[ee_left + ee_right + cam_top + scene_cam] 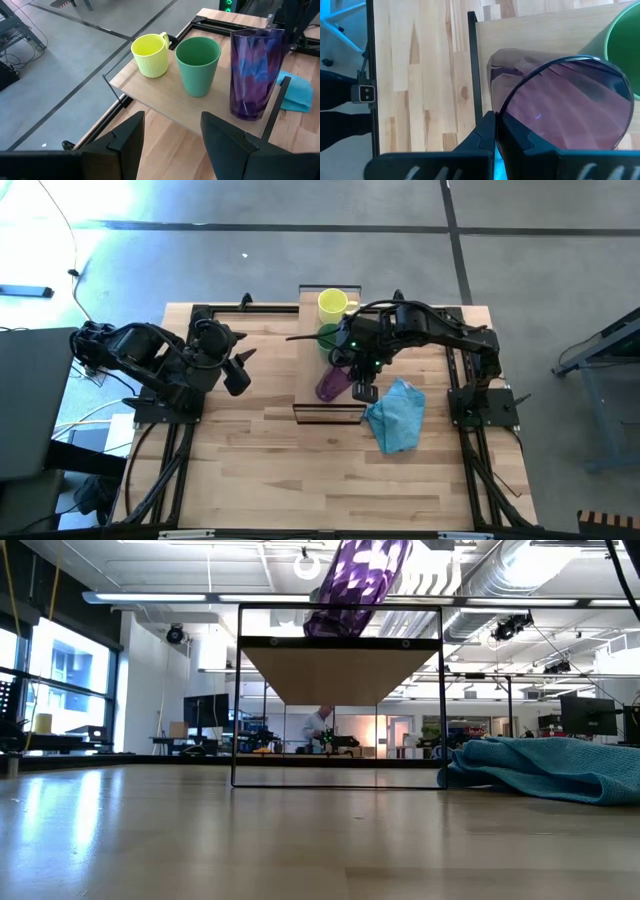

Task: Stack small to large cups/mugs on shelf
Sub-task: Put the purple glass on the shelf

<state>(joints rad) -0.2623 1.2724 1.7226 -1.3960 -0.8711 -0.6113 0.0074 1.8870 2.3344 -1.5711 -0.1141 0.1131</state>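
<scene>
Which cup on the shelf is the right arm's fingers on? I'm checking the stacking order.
The purple tumbler, tallest of the three, at the row's end by the blue cloth; the right gripper pinches its rim. The green cup and yellow mug stand free.

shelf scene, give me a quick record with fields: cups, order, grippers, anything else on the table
shelf: raised light-wood board, three vessels in a row
order: yellow mug, green cup, purple tumbler
right gripper: pinching the tumbler's rim
left gripper: open, off the shelf, facing the cups
blue cloth: crumpled on the tabletop beside the shelf
</scene>
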